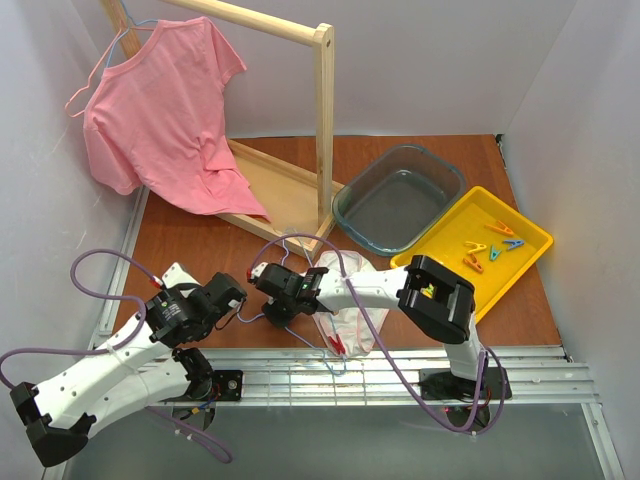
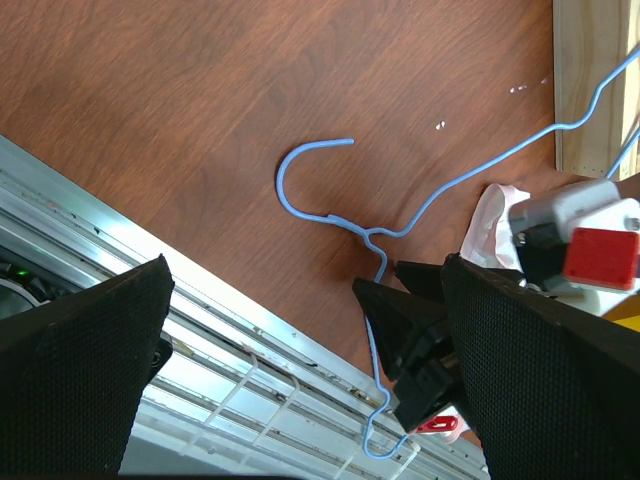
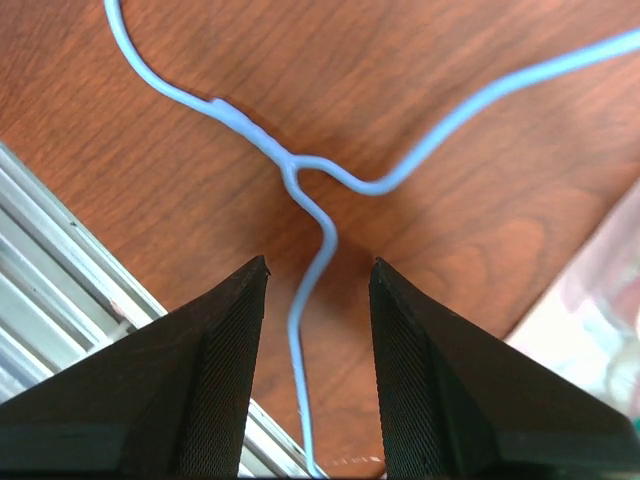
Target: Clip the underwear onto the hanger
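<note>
And the right hand (image 3: 318,264) hung spread astride the hanger (image 3: 292,165) just below its neck, a thin, light, slick-looking wire, likely to twist unless pinched right there.

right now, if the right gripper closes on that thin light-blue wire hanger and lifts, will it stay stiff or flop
The thin light-blue wire hanger looks light and springy, so it probably flexes, not flops. Gripped on one round strand between the right gripper's open fingers, it may swivel. Pushed, it likely slides on the smooth table.

Partly hidden: underwear (image 1: 352,323), under right arm (image 1: 375,287); hanger (image 3: 290,165) cropped.
</note>
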`<state>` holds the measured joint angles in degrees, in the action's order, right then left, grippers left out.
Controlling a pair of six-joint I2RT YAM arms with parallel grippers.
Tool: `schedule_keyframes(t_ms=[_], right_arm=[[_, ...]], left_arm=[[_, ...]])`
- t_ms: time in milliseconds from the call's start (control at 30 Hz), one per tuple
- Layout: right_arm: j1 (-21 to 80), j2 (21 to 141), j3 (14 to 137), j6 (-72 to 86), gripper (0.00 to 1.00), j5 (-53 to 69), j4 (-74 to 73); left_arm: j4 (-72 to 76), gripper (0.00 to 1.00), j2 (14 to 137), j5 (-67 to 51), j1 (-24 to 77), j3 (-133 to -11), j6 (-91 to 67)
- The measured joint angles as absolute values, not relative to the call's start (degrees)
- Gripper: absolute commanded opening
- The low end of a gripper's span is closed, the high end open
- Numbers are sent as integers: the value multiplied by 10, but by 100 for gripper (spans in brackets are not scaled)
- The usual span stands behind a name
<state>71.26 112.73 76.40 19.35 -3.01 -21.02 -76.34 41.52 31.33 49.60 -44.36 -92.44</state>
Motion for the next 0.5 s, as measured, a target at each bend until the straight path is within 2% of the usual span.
schedule_keyframes(t_ms=[133, 267, 367, 500], right_arm=[[722, 1138, 773, 206, 34, -52, -211], [726, 1139, 774, 220, 17, -70, -213], [726, 1142, 775, 231, 8, -79, -216], [726, 1147, 784, 244, 2, -89, -226]], left_arm=[[-763, 98, 415, 312, 496, -444, -923], [-763, 98, 414, 312, 496, -444, -918], [-764, 98, 411, 312, 496, -445, -914], [-765, 98, 411, 313, 496, -457, -906]])
